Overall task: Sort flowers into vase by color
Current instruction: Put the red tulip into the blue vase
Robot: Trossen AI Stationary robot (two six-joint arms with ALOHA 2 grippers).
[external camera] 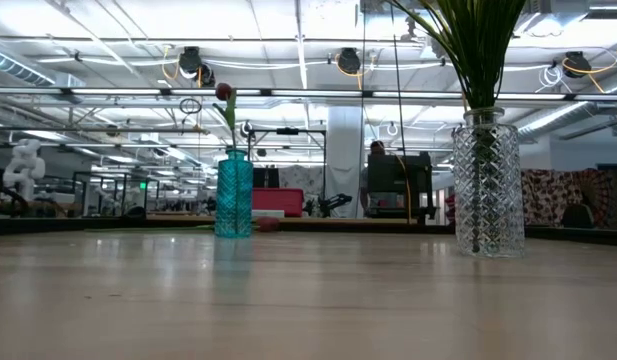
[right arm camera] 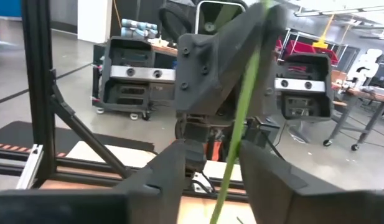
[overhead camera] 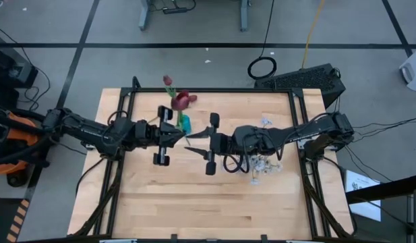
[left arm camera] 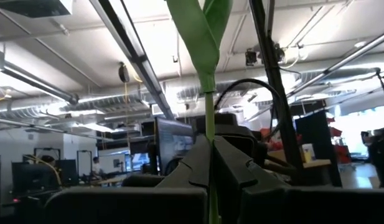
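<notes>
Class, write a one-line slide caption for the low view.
Teal vase holding one red-budded flower stands apart from a clear cut-glass vase of green stems.

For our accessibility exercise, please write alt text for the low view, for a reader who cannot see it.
Seen level across a wooden table, a small teal vase holds one red flower at left of centre, and a taller clear cut-glass vase holds green stems at right. Behind them is a bright workshop with ceiling lights; no robot claw shows.
</notes>
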